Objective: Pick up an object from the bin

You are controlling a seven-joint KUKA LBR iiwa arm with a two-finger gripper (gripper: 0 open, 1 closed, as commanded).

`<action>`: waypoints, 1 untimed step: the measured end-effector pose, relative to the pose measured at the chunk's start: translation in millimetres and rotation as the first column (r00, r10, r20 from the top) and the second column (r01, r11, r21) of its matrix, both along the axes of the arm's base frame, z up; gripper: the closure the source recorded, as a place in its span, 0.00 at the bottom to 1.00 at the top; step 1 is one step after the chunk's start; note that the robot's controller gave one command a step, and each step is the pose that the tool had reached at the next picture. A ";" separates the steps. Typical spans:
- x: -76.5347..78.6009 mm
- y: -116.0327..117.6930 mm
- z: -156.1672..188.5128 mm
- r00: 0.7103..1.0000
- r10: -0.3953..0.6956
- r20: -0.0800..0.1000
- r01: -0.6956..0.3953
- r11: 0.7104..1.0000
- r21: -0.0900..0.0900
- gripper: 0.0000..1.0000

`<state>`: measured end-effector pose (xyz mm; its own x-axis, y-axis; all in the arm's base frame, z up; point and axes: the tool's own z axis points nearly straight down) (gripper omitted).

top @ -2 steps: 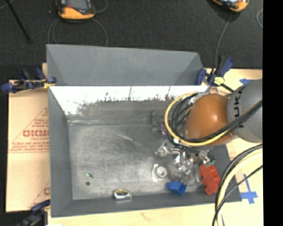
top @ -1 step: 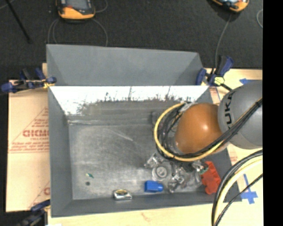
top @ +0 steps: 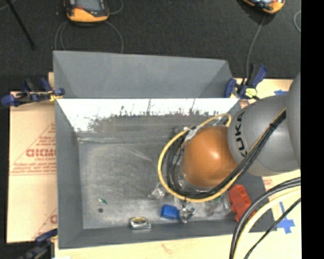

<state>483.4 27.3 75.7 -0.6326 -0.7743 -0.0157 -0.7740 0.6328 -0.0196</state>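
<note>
Hand (top: pixel 185 210) low at lower right of bin (top: pixel 116 167), by blue block (top: pixel 169 212).
Silvery oval piece (top: pixel 139 222) at front wall, then blue block just left of hand, red block (top: pixel 239 201) right. Grip state: cannot tell. Judgement: centre over block, keep off front wall. Floor scuffed grey metal; dark ground beyond.

Behind the grey metal bin (top: pixel 68 167) lies a dark, matt black floor (top: pixel 167 30), crossed by thin grey cables (top: pixel 251 45), with two orange-and-black devices at the upper edge, one left (top: pixel 87 10) and one right (top: pixel 263 4).
</note>
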 end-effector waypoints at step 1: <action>-1.0 2.1 0.2 1.000 0.002 -0.002 -0.002 1.000 0.004 1.00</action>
